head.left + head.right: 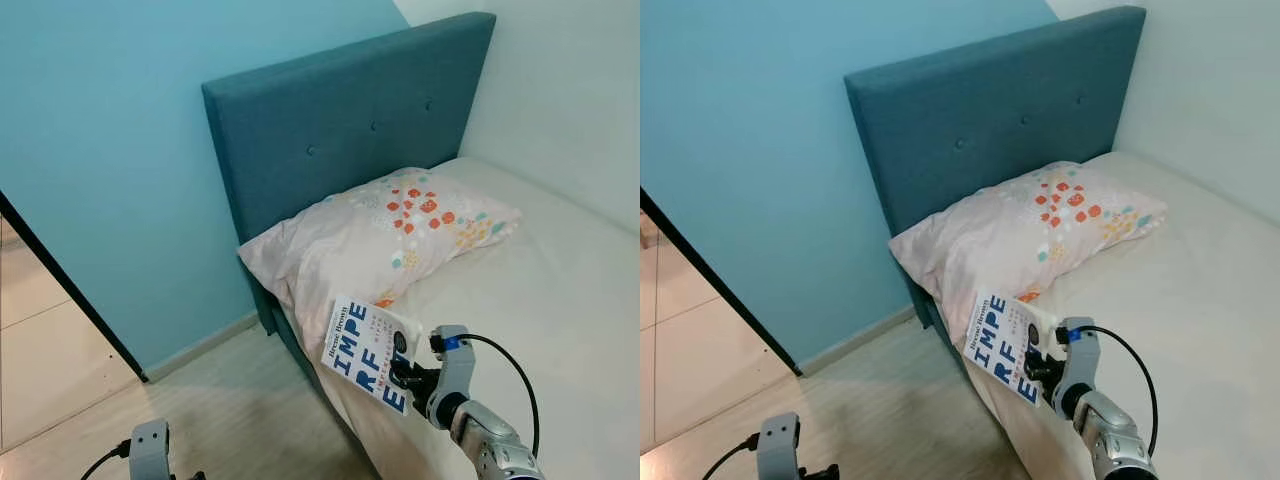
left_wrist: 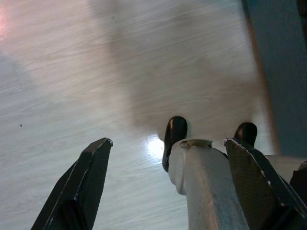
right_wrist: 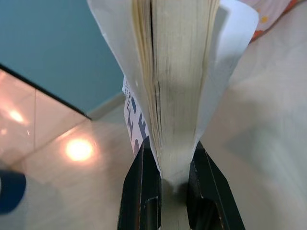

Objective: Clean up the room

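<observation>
Your right end effector (image 1: 402,372) is clamped on a book (image 1: 367,351), its two fingers (image 3: 139,184) pinching the page block near one edge, so the cover flares loose above them. You are holding the book upright over the near corner of the bed (image 1: 560,300), just in front of the pillow (image 1: 385,235) and below the headboard (image 1: 340,120). The left end effector (image 2: 168,163) hangs idle over the floor (image 1: 210,410), fingers spread and empty. You seem to be mid-carry. Next, pick a proper spot for the book; the bed right below will do, so no turning away is needed.
</observation>
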You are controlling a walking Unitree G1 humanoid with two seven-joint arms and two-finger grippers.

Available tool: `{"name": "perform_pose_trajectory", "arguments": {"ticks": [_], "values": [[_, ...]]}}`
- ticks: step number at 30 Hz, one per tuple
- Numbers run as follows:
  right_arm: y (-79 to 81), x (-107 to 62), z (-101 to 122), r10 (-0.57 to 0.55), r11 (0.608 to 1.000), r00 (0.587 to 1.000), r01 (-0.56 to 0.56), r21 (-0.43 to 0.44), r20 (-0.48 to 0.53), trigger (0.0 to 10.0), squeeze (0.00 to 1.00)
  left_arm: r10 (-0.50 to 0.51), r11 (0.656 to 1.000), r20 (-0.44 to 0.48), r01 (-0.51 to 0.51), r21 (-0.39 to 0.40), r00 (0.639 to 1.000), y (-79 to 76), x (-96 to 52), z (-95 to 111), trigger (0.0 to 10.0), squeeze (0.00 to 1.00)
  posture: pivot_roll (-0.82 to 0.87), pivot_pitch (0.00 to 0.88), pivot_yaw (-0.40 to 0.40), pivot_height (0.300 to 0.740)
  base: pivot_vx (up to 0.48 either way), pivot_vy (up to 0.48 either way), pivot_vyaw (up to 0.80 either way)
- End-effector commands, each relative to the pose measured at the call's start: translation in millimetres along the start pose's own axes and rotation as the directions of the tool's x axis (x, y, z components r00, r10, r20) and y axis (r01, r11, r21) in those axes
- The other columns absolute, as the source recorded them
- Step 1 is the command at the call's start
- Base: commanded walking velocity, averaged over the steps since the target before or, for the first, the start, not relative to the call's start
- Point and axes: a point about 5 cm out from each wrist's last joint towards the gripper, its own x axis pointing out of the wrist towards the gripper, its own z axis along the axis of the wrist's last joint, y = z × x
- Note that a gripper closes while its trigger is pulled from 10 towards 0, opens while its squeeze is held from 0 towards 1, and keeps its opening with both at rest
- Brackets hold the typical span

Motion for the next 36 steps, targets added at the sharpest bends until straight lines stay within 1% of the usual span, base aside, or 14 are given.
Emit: {"name": "perform_pose_trajectory", "arguments": {"ticks": [1, 3, 6, 7, 11, 15, 18, 19, 26, 27, 29, 31, 32, 36], "values": [[-2.0, 0.6, 3.4, -0.023, 0.997, 0.998, 0.019, 0.077, 0.053, 10.0, 0.00, 0.014, 1.000, -0.027, -0.013, 0.020, 1.000, 4.2, -1.3, -5.9, 10.0, 0.00, -0.15, 0.109, 0.067, 0.740, 0.000, 0.000, 0.00], [-3.6, 0.7, 4.4, -0.040, 0.994, 0.997, 0.033, 0.103, 0.065, 10.0, 0.00, 0.014, 1.000, -0.025, -0.013, 0.022, 1.000, 4.2, -1.2, -5.6, 10.0, 0.00, -0.15, 0.109, 0.067, 0.740, 0.000, 0.000, 0.00], [-13.8, 2.3, 7.9, -0.139, 0.961, 0.985, 0.110, 0.253, 0.098, 10.0, 0.00, 0.013, 1.000, -0.020, -0.012, 0.023, 1.000, 5.4, -1.3, -4.7, 10.0, 0.00, -0.14, 0.123, 0.071, 0.740, 0.000, 0.000, 0.00], [-13.8, 2.3, 7.9, -0.139, 0.961, 0.985, 0.110, 0.253, 0.098, 10.0, 0.00, 0.013, 1.000, -0.020, -0.012, 0.023, 1.000, 5.4, -1.3, -4.7, 10.0, 0.00, -0.14, 0.123, 0.071, 0.740, 0.000, 0.000, 0.00], [-26.6, 2.1, 1.4, -0.258, 0.883, 0.964, 0.209, 0.421, 0.062, 10.0, 0.00, 0.007, 1.000, -0.015, -0.007, 0.024, 1.000, 7.1, -1.9, -5.5, 10.0, 0.00, -0.13, 0.168, 0.077, 0.740, 0.000, 0.000, 0.00], [-30.4, 1.6, -1.9, -0.289, 0.837, 0.957, 0.231, 0.495, 0.041, 10.0, 0.00, 0.007, 1.000, -0.013, -0.006, 0.023, 1.000, 9.2, -2.9, -8.0, 10.0, 0.00, -0.11, 0.187, 0.078, 0.740, 0.000, 0.000, 0.00], [-29.8, 2.0, -2.8, -0.282, 0.836, 0.959, 0.228, 0.499, 0.033, 10.0, 0.00, 0.008, 1.000, -0.012, -0.008, 0.023, 1.000, 10.9, -3.5, -9.3, 10.0, 0.00, -0.09, 0.203, 0.079, 0.740, 0.000, 0.000, 0.00], [-23.9, 8.5, 7.0, -0.228, 0.866, 0.972, 0.176, 0.468, 0.056, 10.0, 0.00, 0.016, 1.000, -0.001, -0.016, 0.019, 1.000, 17.6, -4.8, -8.5, 10.0, 0.00, -0.07, 0.229, 0.083, 0.730, 0.000, 0.000, 0.00], [-18.2, 17.5, 27.5, -0.175, 0.893, 0.978, 0.110, 0.436, 0.111, 10.0, 0.00, 0.018, 1.000, 0.053, -0.018, -0.002, 0.998, 22.9, -4.9, 1.7, 10.0, 0.00, -0.07, 0.253, 0.087, 0.710, 0.000, 0.000, 0.00], [-19.4, 20.1, 37.5, -0.177, 0.902, 0.977, 0.112, 0.417, 0.122, 10.0, 0.00, -0.007, 0.999, 0.150, 0.012, -0.035, 0.989, 19.5, -2.7, 24.1, 10.0, 0.00, -0.07, 0.267, 0.086, 0.700, 0.000, 0.000, 0.00], [-20.1, 20.6, 40.7, -0.180, 0.905, 0.976, 0.114, 0.411, 0.126, 10.0, 0.00, -0.015, 0.998, 0.189, 0.026, -0.054, 0.982, 18.7, -2.4, 33.1, 10.0, 0.00, -0.07, 0.268, 0.086, 0.695, 0.000, 0.000, 0.00], [-24.6, 19.9, 48.0, -0.192, 0.909, 0.974, 0.130, 0.395, 0.122, 10.0, 0.00, -0.037, 0.991, 0.310, 0.075, -0.112, 0.950, 17.6, -2.9, 61.2, 10.0, 0.00, -0.07, 0.278, 0.086, 0.685, 0.000, 0.000, 0.00], [-24.6, 19.9, 48.0, -0.192, 0.909, 0.974, 0.130, 0.395, 0.122, 10.0, 0.00, -0.037, 0.991, 0.310, 0.075, -0.112, 0.950, 17.6, -2.9, 61.2, 10.0, 0.00, -0.07, 0.278, 0.086, 0.685, 0.000, 0.000, 0.00], [-32.6, 15.9, 43.6, -0.223, 0.916, 0.974, 0.193, 0.352, 0.046, 10.0, 0.00, -0.043, 0.980, 0.449, 0.125, -0.154, 0.892, 19.1, -6.8, 98.3, 10.0, 0.00, -0.07, 0.286, 0.090, 0.660, 0.000, 0.000, 0.00]]}}
